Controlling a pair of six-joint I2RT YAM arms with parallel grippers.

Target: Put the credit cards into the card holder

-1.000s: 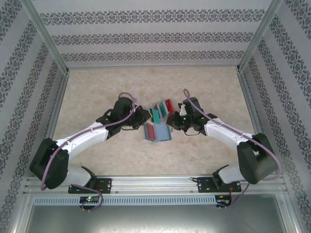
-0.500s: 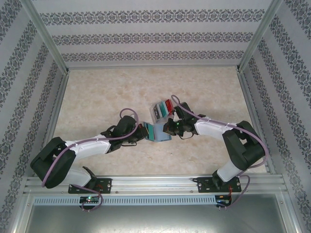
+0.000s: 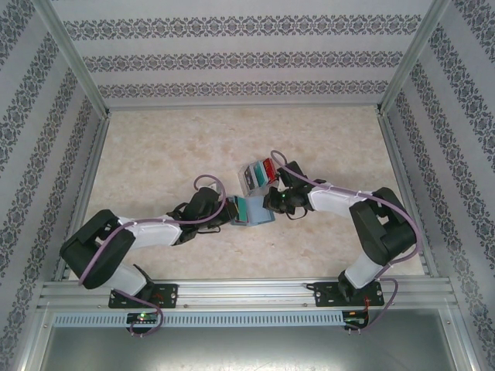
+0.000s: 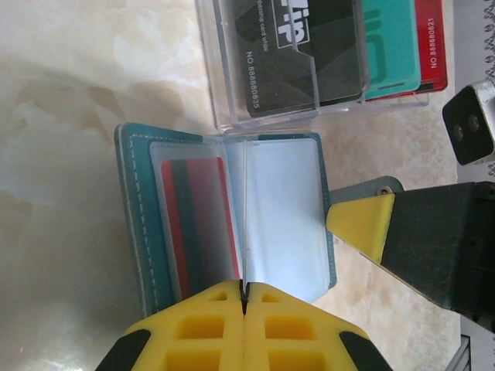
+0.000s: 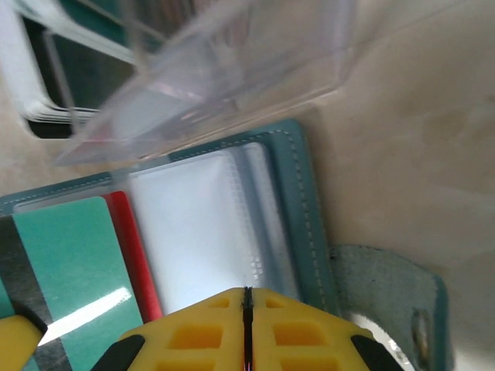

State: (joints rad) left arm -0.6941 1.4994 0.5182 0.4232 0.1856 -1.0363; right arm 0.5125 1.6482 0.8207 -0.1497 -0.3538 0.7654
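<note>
The teal-blue card holder (image 3: 260,219) lies open on the table between both grippers. A red card (image 4: 205,224) sits under the clear sleeve of its left page. My left gripper (image 4: 245,287) is shut on a teal-green card (image 5: 69,270), which appears edge-on (image 4: 245,209) over the holder's middle fold. In the top view that gripper (image 3: 230,209) is at the holder's left side. My right gripper (image 5: 247,292) is shut with nothing visible between its pads, its tip over the empty clear sleeve of the right page (image 5: 201,232). One of its yellow fingers (image 4: 362,220) touches the holder's right edge.
A clear plastic box (image 3: 257,174) stands just beyond the holder, holding a black card (image 4: 302,54), a teal card (image 4: 390,46) and a red card (image 4: 429,39). The holder's snap flap (image 5: 387,286) sticks out at its right. Patterned walls and metal rails enclose the table.
Both arms have come down to the holder. The left gripper carried the teal-green card from beside the box to over the holder. Both have moved a little in the last half second.
</note>
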